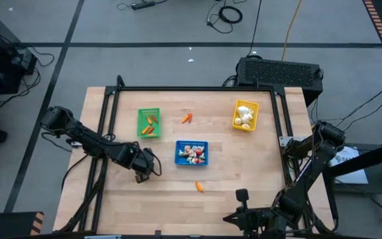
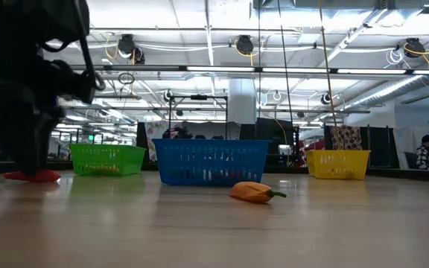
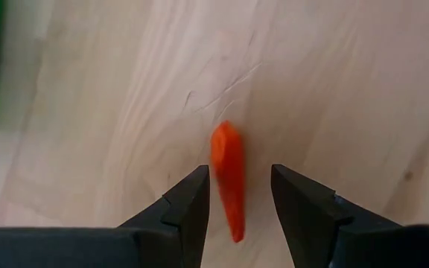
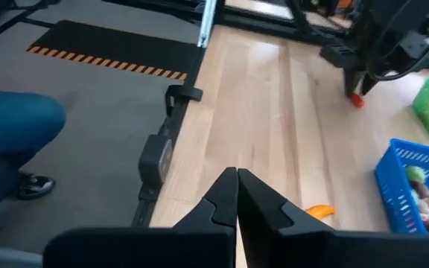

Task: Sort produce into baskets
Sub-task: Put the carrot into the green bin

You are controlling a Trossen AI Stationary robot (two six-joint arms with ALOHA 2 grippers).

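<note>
Carrot (image 3: 228, 179) lies on the table (image 1: 244, 179), between the fingers of my left gripper (image 3: 238, 195). My jaws stand half open on either side of it. Whether they touch it I cannot tell; I would not call it held.

This looks like the pick-up step. Next I would need to close on the carrot, lift it, and carry it to the green basket (image 1: 148, 122), which sits near and already holds orange pieces.

My right gripper (image 4: 237, 195) waits at the table's near edge, fingers pressed together and empty.

Blue basket (image 1: 191, 152) sits mid-table with mixed bits; yellow basket (image 1: 245, 115) holds white bulbs. Three more orange pieces lie loose: two (image 1: 187, 118) between the green and yellow baskets, one (image 1: 199, 186) in front of the blue.

From table height, my left arm hides the grasp. Small bits in the blue basket are hard to make out.
</note>
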